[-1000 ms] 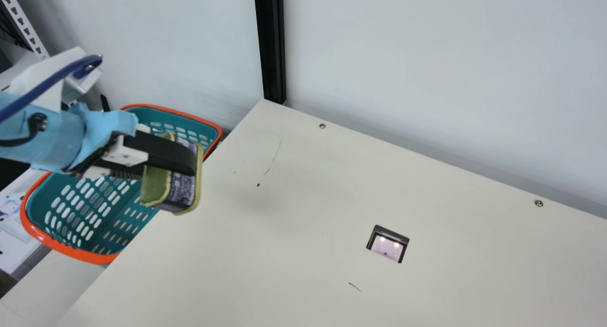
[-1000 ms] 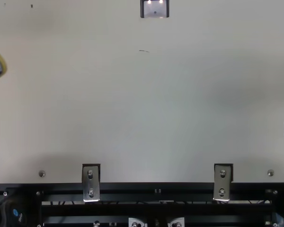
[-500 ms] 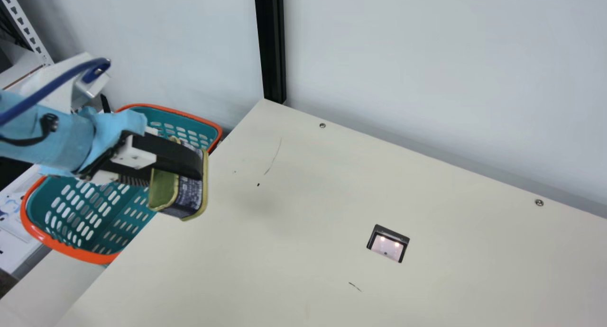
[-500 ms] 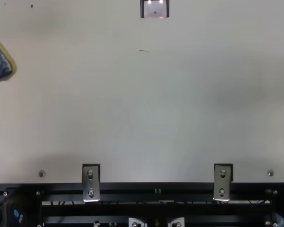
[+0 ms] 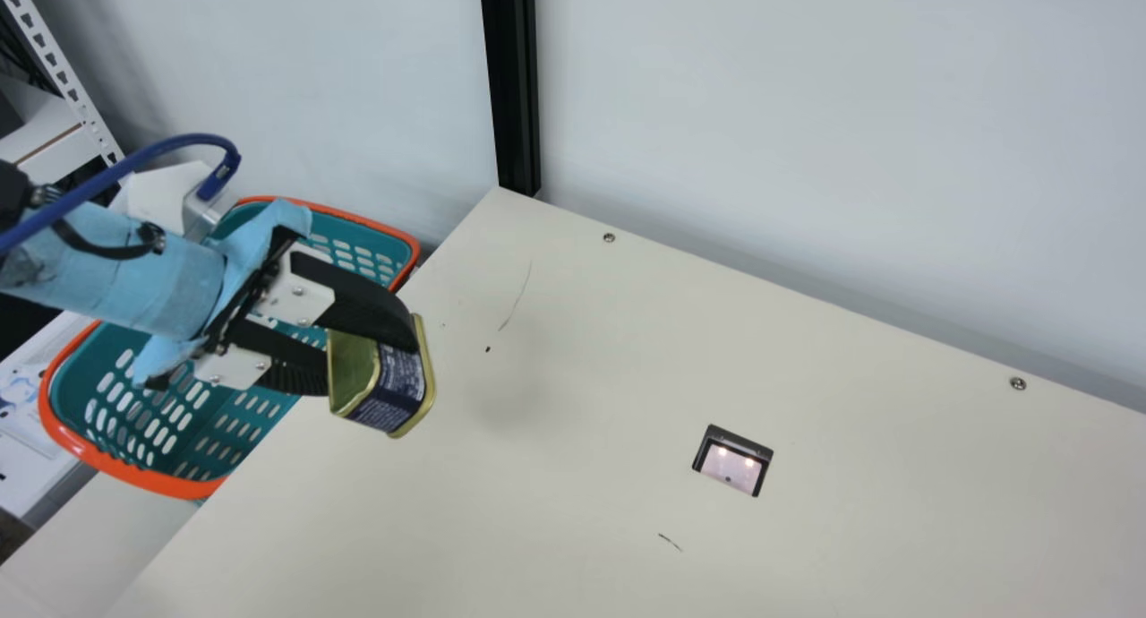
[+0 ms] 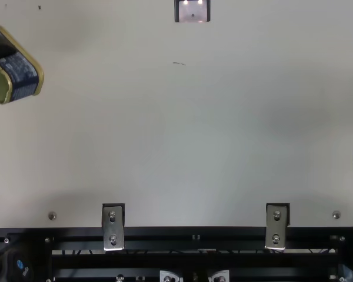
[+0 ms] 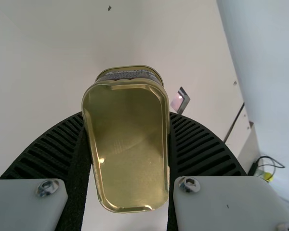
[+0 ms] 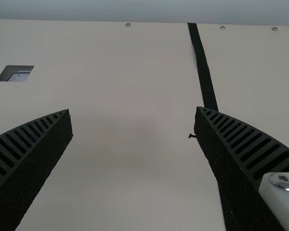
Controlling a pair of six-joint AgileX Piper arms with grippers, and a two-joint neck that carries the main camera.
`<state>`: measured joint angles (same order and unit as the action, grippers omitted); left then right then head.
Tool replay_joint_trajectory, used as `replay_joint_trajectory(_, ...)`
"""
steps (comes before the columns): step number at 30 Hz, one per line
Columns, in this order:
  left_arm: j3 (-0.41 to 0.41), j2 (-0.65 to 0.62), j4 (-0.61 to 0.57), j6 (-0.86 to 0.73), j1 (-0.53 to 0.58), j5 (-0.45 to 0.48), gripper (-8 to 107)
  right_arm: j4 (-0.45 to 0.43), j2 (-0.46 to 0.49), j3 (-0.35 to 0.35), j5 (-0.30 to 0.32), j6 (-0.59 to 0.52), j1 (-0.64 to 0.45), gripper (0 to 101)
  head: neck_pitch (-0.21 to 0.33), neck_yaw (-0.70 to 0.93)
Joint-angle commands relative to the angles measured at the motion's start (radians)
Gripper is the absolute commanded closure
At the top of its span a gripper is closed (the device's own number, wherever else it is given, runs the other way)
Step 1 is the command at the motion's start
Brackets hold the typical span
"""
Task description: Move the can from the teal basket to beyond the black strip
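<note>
Can [image 5: 400,388] is pinched in your left end effector [image 7: 126,115], tilted above the worktop [image 5: 573,510], near the teal basket [image 5: 161,483] — best carry it high, away from the basket, past the black strip [image 8: 203,72], levelling before release. Your right end effector [image 8: 134,111] gapes, empty — black post [image 5: 515,90] and pale wall [image 5: 806,107] beyond the basket.

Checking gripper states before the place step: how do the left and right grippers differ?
Left gripper is shut on the gold-rimmed can; right gripper is open and empty.
Left is at the teal basket's side of the table; right has the black strip running behind one finger in its wrist view.
Shared: black ribbed fingers.
</note>
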<state>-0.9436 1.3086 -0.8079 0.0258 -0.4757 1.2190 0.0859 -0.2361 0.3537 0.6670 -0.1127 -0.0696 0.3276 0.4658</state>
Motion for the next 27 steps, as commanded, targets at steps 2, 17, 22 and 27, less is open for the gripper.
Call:
replay_joint_trajectory(2,0.016,0.003,-0.026,0.012,-0.004,0.001,89,0.000,0.000,0.000,0.000,0.000,0.000,0,0.035,0.015)
replay_joint_trajectory(17,0.040,-0.007,-0.033,0.012,-0.009,0.001,89,0.000,0.000,0.000,0.000,0.000,0.000,0,0.035,0.015)
replay_joint_trajectory(22,0.060,0.013,-0.073,0.048,0.016,0.001,89,0.000,0.000,0.000,0.000,0.000,0.000,0,0.035,0.015)
replay_joint_trajectory(27,0.087,0.043,-0.174,0.101,0.045,0.001,89,0.000,0.000,0.000,0.000,0.000,0.000,0,0.035,0.015)
